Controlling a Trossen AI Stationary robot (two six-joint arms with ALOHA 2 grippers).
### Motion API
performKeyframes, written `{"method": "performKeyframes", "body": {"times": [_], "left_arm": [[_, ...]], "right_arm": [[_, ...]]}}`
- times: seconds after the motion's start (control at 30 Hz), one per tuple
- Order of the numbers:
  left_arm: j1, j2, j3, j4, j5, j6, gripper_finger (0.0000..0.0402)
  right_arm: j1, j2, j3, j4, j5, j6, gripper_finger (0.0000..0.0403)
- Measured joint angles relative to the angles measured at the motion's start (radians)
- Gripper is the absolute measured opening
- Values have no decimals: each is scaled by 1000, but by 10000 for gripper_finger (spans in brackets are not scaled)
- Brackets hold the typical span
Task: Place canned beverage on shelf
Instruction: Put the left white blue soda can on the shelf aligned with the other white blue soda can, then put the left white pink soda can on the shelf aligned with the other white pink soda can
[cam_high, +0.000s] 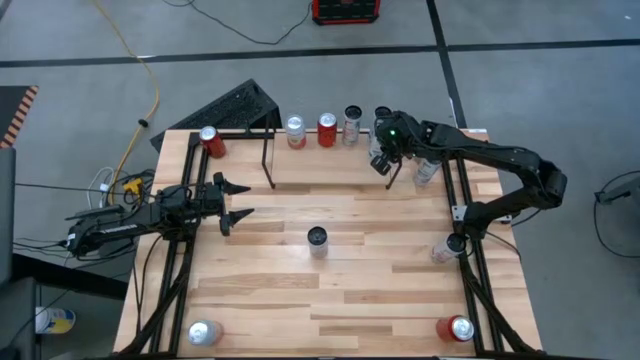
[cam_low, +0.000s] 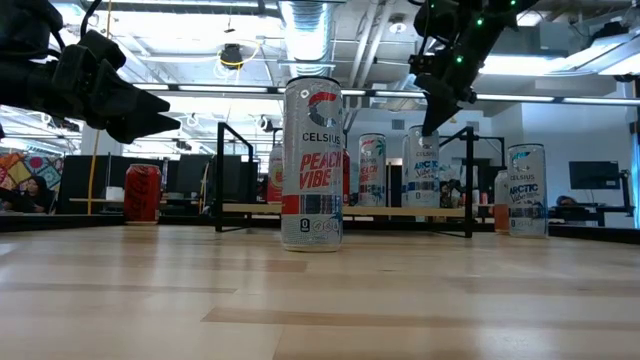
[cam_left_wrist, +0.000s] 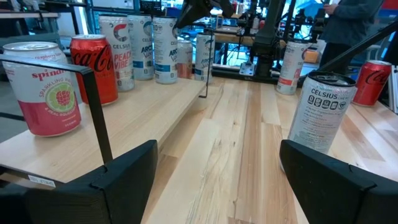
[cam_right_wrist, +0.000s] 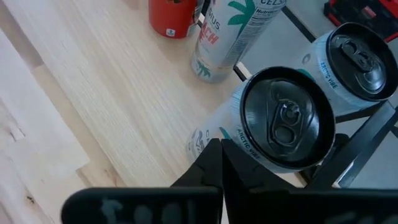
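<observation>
Light wood table (cam_high: 380, 290). Grey floor beyond it carries a yellow cable (cam_high: 150, 75), a black keyboard (cam_high: 235, 105) and a red case (cam_high: 345, 10).

Eleven drink cans stand in the high view. Three are red aluminium cans (cam_high: 327, 129). Eight are pale silver-and-white aluminium cans (cam_high: 317, 240), some with black tops. There is one low shelf of thin black metal rods and a light wood board (cam_high: 268, 160), and one light wooden bench (cam_high: 350, 290). There are two dark two-fingered tools: the left tool (cam_high: 235, 201) and the right tool (cam_high: 385, 166).
</observation>
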Motion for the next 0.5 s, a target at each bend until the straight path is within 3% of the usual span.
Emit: {"method": "performKeyframes", "body": {"times": [0.13, 0.27, 0.5], "left_arm": [[0, 0, 0, 0, 0, 0, 323], [0, 0, 0, 0, 0, 0, 323], [0, 0, 0, 0, 0, 0, 323]], "right_arm": [[0, 0, 0, 5, -7, -7, 19], [13, 0, 0, -6, -80, -3, 21], [127, 0, 38, -38, -109, 17, 22]]}}
